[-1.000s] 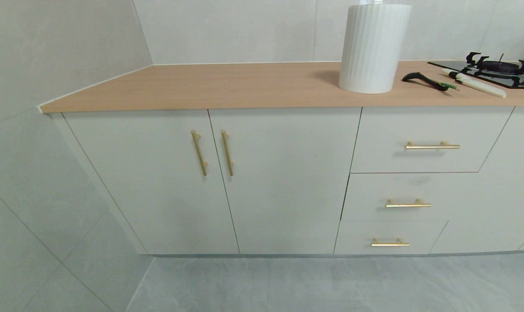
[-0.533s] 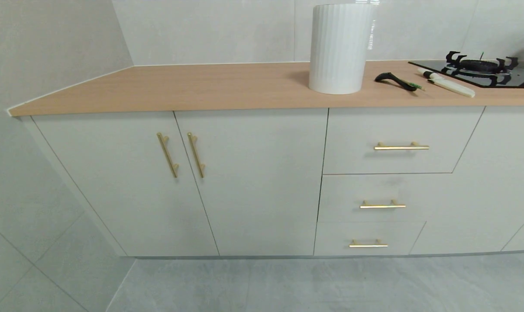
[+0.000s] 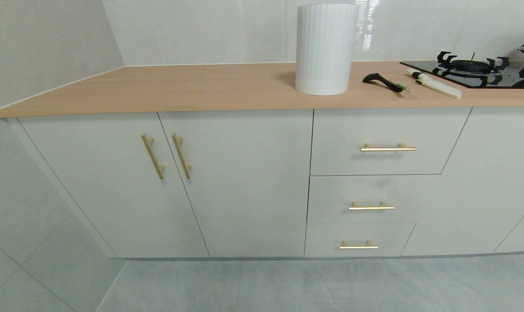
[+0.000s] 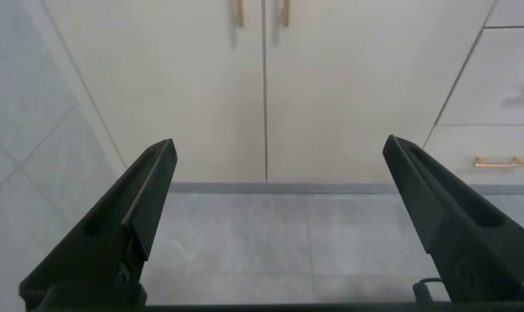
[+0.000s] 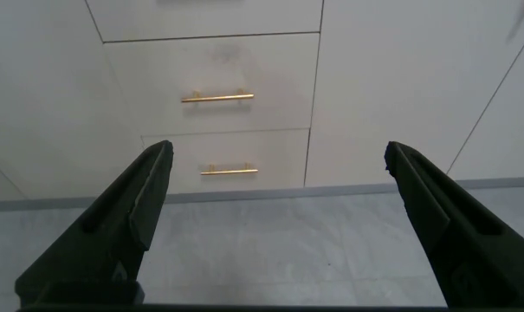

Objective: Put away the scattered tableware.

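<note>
On the wooden countertop (image 3: 179, 89) stands a tall white ribbed container (image 3: 325, 48). To its right lie a black-handled utensil (image 3: 382, 81) and a cream-coloured utensil (image 3: 436, 86) with a dark tip. My left gripper (image 4: 274, 208) is open, held low above the grey floor and facing the double cabinet doors (image 4: 263, 78). My right gripper (image 5: 274, 208) is open too, low in front of the lower drawers (image 5: 218, 100). Nothing sits between either pair of fingers.
White cabinets fill the front, with double doors (image 3: 169, 173) on the left and three gold-handled drawers (image 3: 374, 173) on the right. A black gas hob (image 3: 483, 71) sits at the counter's far right. A tiled wall closes the left side; grey floor lies below.
The whole head view has shifted, so the counter and cabinets now sit further left in the picture and more of the hob shows. The things themselves have not moved.
</note>
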